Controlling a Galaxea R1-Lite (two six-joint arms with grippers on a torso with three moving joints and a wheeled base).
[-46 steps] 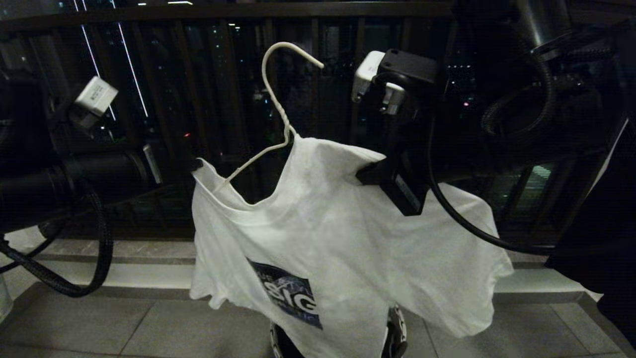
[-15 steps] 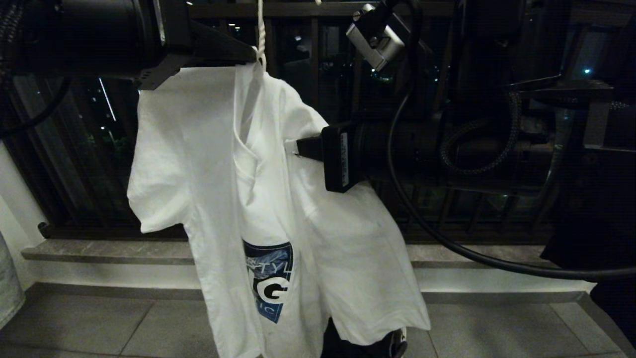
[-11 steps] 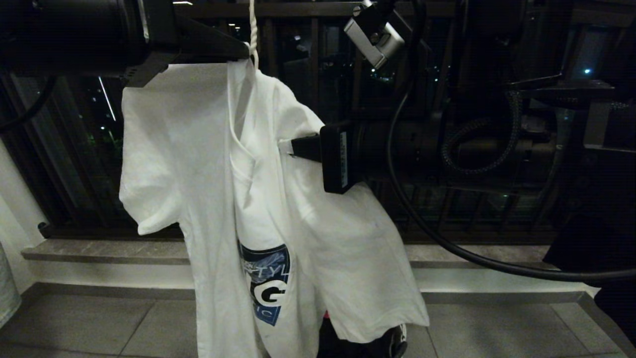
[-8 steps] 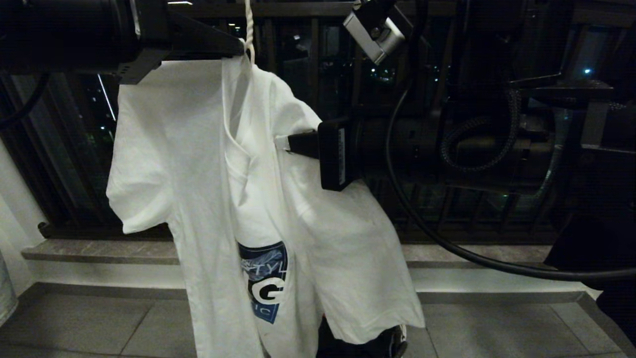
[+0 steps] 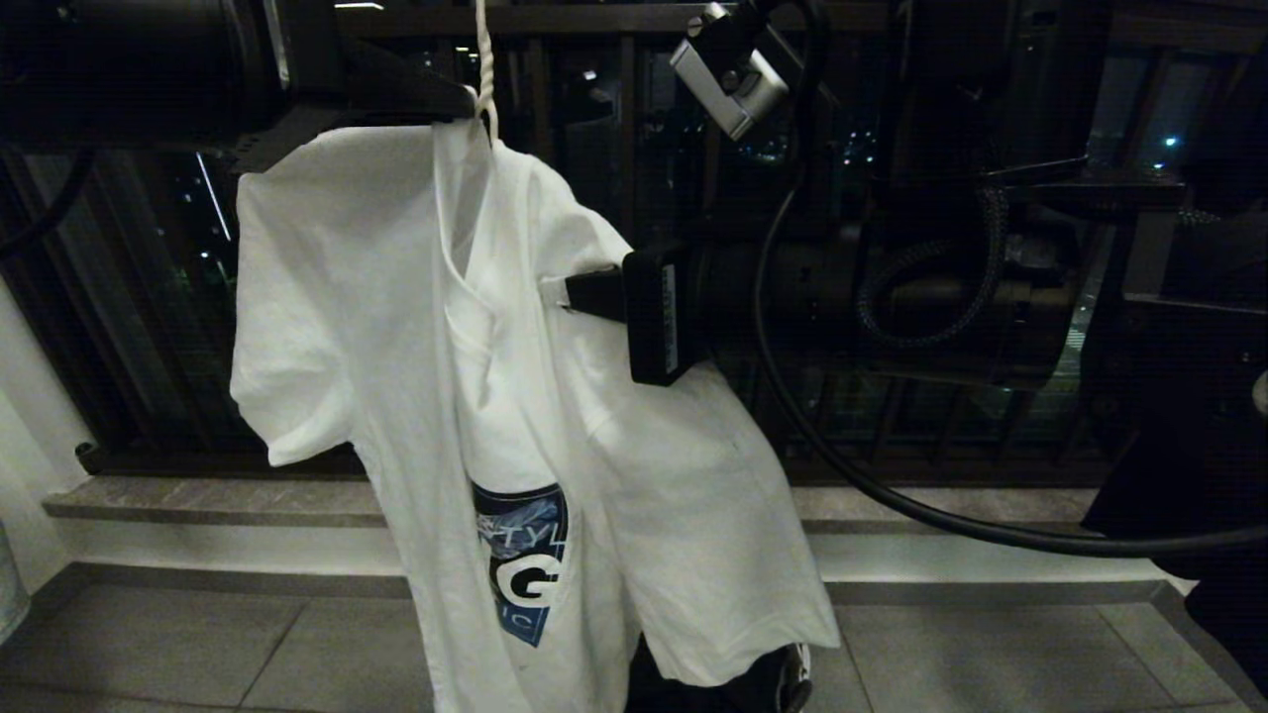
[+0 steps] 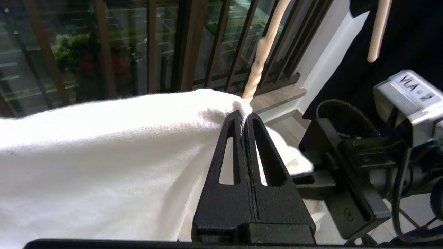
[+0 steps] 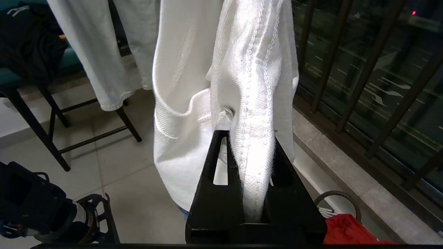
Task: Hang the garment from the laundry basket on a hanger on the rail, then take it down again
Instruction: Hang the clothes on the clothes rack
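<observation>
garment (image 5: 515,396): hangs in the air before the window railing (image 5: 634,20), long axis vertical, hem down, chest print turned toward the camera.
hanger (image 5: 483,69): twisted neck runs straight up from the collar.
left gripper (image 6: 242,116): clamped tight on the cloth at the neck base.
right gripper (image 7: 238,138): pinches a shoulder fold lower down.

One white T-shirt (image 5: 515,376), on one wire hanger (image 5: 483,69). Two grippers: left (image 5: 466,104) at eleven o'clock, right (image 5: 580,294) at centre. One red cloth (image 7: 349,233).
</observation>
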